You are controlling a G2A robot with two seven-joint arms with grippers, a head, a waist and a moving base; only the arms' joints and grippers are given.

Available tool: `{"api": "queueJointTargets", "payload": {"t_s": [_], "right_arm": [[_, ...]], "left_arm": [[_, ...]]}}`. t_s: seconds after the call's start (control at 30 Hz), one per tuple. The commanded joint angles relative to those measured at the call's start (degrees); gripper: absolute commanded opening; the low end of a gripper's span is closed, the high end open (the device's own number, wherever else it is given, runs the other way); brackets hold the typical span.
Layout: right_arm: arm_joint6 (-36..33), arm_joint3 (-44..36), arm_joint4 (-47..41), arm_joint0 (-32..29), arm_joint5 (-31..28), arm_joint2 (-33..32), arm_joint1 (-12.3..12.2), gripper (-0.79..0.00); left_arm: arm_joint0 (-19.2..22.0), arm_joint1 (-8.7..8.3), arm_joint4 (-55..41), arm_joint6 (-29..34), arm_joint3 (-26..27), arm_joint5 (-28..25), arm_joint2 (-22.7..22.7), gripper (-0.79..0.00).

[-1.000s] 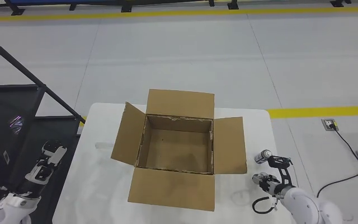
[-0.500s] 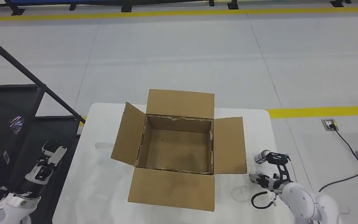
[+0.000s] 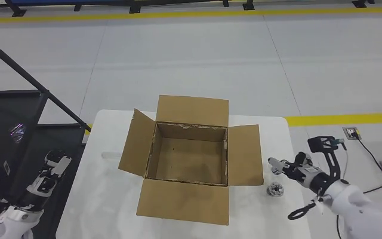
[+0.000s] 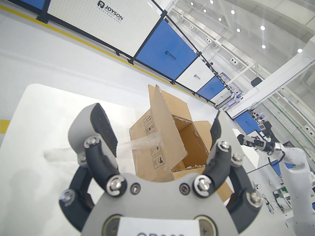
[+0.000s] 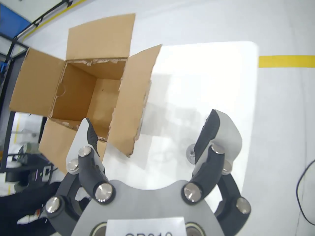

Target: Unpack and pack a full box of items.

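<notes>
An open cardboard box [image 3: 188,158] stands in the middle of the white table [image 3: 107,197], all its flaps folded out and its inside bare. A small round silver item [image 3: 275,190] lies on the table just right of the box's right flap. It also peeks out beside one finger [image 5: 190,152] in the right wrist view. My right gripper [image 3: 282,165] hovers a little beyond that item, open and holding nothing [image 5: 150,117]. My left gripper [image 3: 52,162] hangs off the table's left side, open and empty [image 4: 160,128], facing the box [image 4: 172,143].
A strip of clear plastic [image 4: 145,141] lies on the table by the box's left flap. A black frame [image 3: 30,77] stands left of the table. A cable [image 3: 364,149] runs over the floor on the right, near a yellow floor line [image 3: 334,119].
My right gripper has lifted and moved a little forward, leaving the small silver item lying on the table. The left arm and the box have not moved.
</notes>
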State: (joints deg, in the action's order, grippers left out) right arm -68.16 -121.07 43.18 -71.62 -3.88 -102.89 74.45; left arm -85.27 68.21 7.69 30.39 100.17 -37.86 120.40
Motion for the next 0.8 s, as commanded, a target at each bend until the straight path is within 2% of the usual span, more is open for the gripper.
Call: {"api": "queueJointTargets", "payload": {"t_s": [0.0, 0.13, 0.3, 0.47, 0.63, 0.77], "right_arm": [[-3.9, 8.9, -0.8, 8.1, -0.4, 4.7, -0.3, 0.000], [-4.8, 20.4, -2.1, 16.0, -1.2, 9.5, -0.5, 0.000], [-5.5, 27.1, -4.4, 20.0, -3.9, 12.4, -0.8, 0.000], [-5.0, 28.8, -4.2, 22.0, -4.4, 15.9, -1.0, 0.000], [-4.4, 28.7, -1.9, 23.8, -1.7, 19.0, -1.2, 0.000], [-4.4, 27.5, -2.7, 23.5, -1.4, 18.8, -1.5, 0.000]], "left_arm": [[0.0, 0.00, 0.0, 0.0, 0.0, 0.0, 0.0, 0.000], [0.0, 0.00, 0.0, 0.0, 0.0, 0.0, 0.0, 0.000], [0.0, 0.00, 0.0, 0.0, 0.0, 0.0, 0.0, 0.000], [0.0, 0.00, 0.0, 0.0, 0.0, 0.0, 0.0, 0.000], [0.0, 0.00, 0.0, 0.0, 0.0, 0.0, 0.0, 0.000], [0.0, 0.00, 0.0, 0.0, 0.0, 0.0, 0.0, 0.000]]}}
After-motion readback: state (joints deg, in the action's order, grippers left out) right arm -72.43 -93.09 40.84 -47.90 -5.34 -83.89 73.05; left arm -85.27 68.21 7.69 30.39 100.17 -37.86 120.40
